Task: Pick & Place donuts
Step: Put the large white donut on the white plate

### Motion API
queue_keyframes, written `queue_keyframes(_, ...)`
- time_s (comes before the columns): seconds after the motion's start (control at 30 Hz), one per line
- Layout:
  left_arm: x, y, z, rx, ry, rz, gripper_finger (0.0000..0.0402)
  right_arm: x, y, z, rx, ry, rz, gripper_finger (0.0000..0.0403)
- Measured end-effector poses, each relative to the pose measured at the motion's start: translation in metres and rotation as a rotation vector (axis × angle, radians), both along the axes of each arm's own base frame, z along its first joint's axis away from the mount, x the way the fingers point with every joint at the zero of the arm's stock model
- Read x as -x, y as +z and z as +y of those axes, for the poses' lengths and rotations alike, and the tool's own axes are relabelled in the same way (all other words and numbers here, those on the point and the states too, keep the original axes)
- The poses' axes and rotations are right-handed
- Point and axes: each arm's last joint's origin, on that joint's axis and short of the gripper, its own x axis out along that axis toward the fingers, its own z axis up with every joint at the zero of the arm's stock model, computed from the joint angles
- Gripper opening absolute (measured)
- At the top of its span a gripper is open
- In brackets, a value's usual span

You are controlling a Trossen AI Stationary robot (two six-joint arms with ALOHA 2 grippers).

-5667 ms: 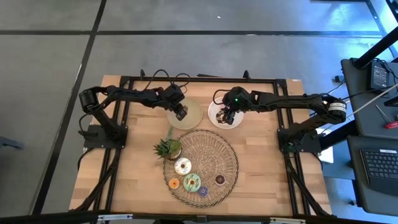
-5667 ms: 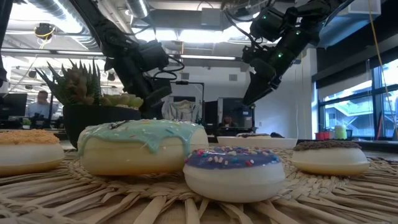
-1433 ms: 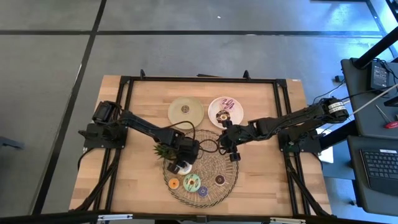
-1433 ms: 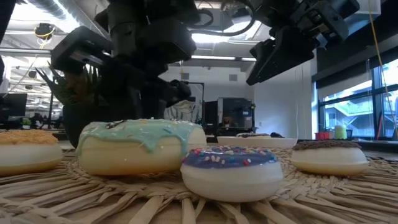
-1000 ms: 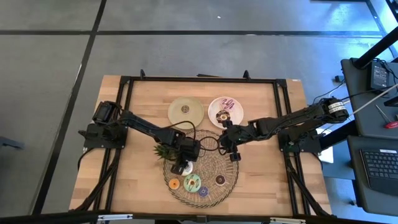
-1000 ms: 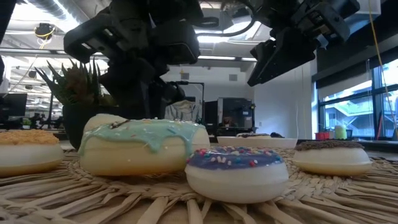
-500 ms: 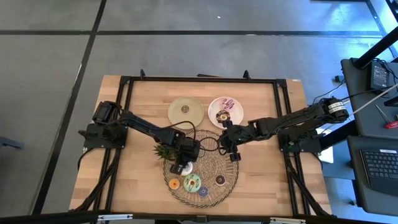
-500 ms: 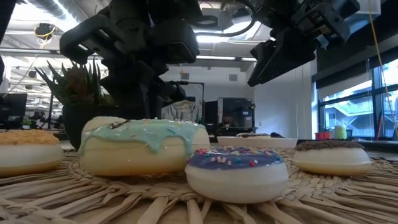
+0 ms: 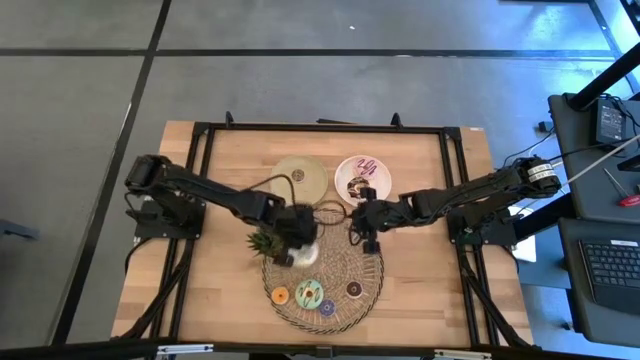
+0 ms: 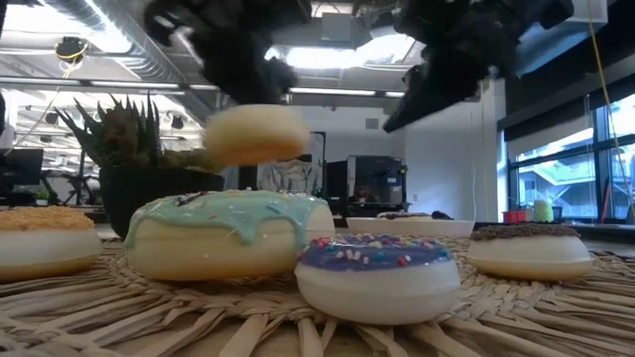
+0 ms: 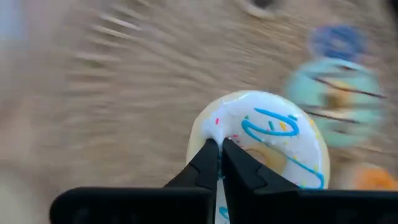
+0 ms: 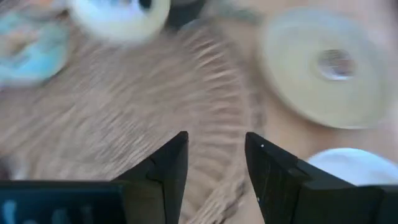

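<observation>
Left claw [image 11: 219, 149], pinched on the white donut's [image 11: 261, 137] rim, carries it clear above the mat [image 9: 350, 235]; right claw [image 12: 214, 155] waits open mid-desk.

The high view looks straight down on the whole bench [image 9: 200, 290]. The low view sits at mat height, very near the green-iced donut [image 10: 226, 233], facing the room. The left wrist view looks closely down on the woven mat [image 11: 124, 93]; the right wrist view shares that mat and the green-iced donut.
</observation>
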Motion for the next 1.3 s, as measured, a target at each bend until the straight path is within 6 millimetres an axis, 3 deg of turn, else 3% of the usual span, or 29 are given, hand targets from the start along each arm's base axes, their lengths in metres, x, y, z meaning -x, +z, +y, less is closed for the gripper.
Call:
queue_keyframes(0.17,0.006,0.032,0.021,-0.415,0.32,-0.196,0.0009,-0.007,0.008,-0.002,0.048,-0.073,-0.119,0.0161)
queue_keyframes(0.33,0.001,0.055,0.031,-0.528,0.589,-0.42,0.001,-0.014,0.018,-0.008,0.031,-0.095,-0.237,0.0161)
queue_keyframes(0.5,-0.005,0.065,0.03,-0.551,0.57,-0.512,0.0007,-0.024,0.022,-0.019,0.005,-0.146,-0.336,0.0161)
queue_keyframes(0.9,0.0,0.071,0.026,-0.805,0.738,-0.499,0.0006,-0.028,0.032,-0.034,-0.027,-0.212,-0.444,0.0161)
queue_keyframes(1.3,0.003,0.072,0.011,-0.821,0.738,-0.519,0.0006,-0.031,0.04,-0.051,-0.105,-0.303,-0.549,0.0161)
